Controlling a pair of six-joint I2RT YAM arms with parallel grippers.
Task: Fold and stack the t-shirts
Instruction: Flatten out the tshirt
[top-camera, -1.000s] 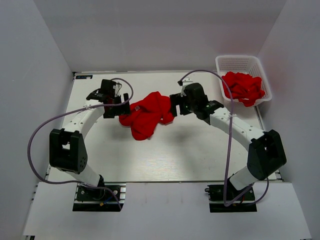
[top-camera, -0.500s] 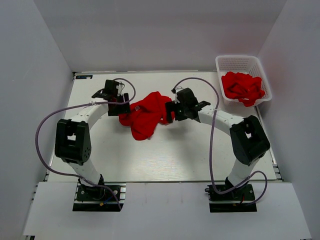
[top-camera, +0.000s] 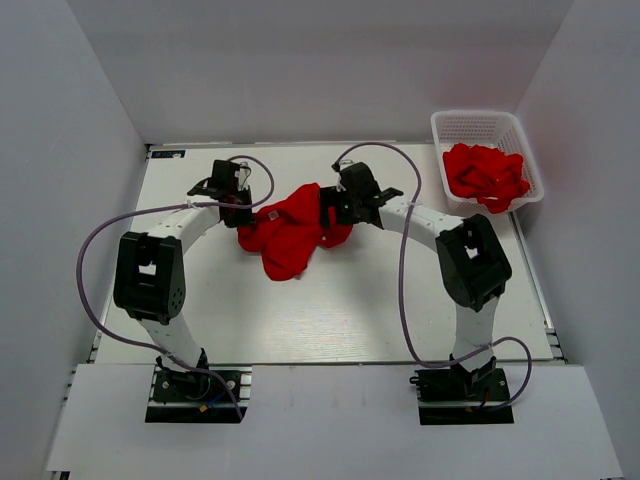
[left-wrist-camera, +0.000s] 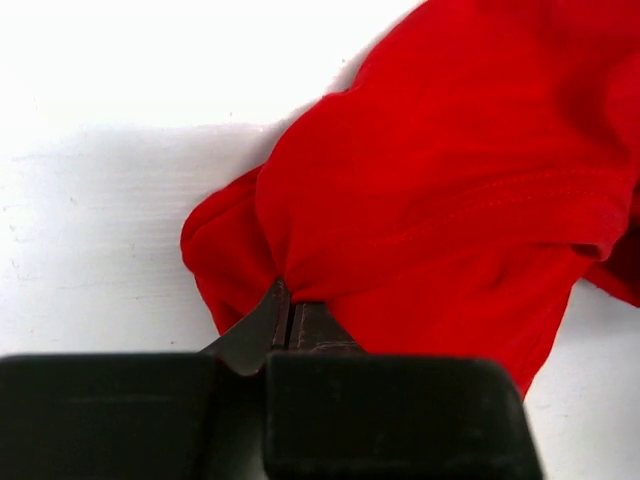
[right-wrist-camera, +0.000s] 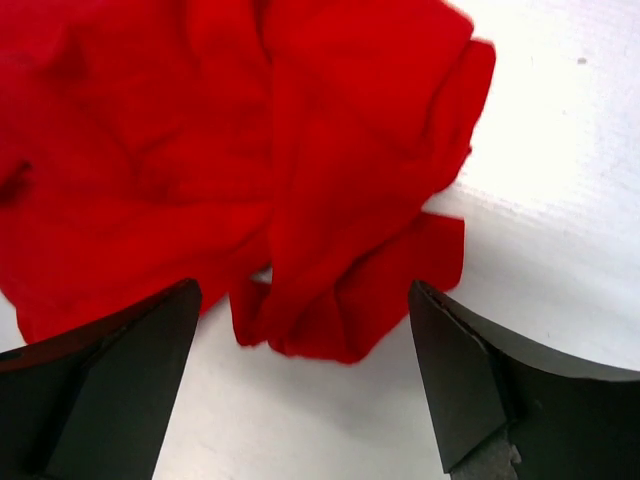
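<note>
The desk (top-camera: 380, 310) was a flat white board with faint streaks. Plain white walls (top-camera: 320, 70) boxed it in at the back and on both sides. Along its near edge ran a white ledge (top-camera: 330, 420), where the two arm bases were bolted down on black plates. Purple cables (top-camera: 70, 290) looped out from each arm, the left one swinging past the desk's left edge.

In the far right corner stood a white mesh basket (top-camera: 478, 118), close to the right wall. It held a heap of red t-shirts (top-camera: 487, 175) that spilled over its near rim.

A crumpled red t-shirt (top-camera: 295, 240) lay bunched on the far half of the desk, about midway between the sides and well apart from the basket. A small white label (top-camera: 270, 213) showed on its left part.

The left claw (left-wrist-camera: 288, 312) was pinched tight on a fold at the shirt's left edge, with cloth gathered into its tips and a soft grey shadow on the white surface behind. The right claw (right-wrist-camera: 300, 300) stood wide open at the shirt's right edge. Its dark fingers (right-wrist-camera: 110, 380) were spread to either side of a rumpled lobe of cloth and gripped nothing. Bare white desk showed beneath and beside that lobe.
</note>
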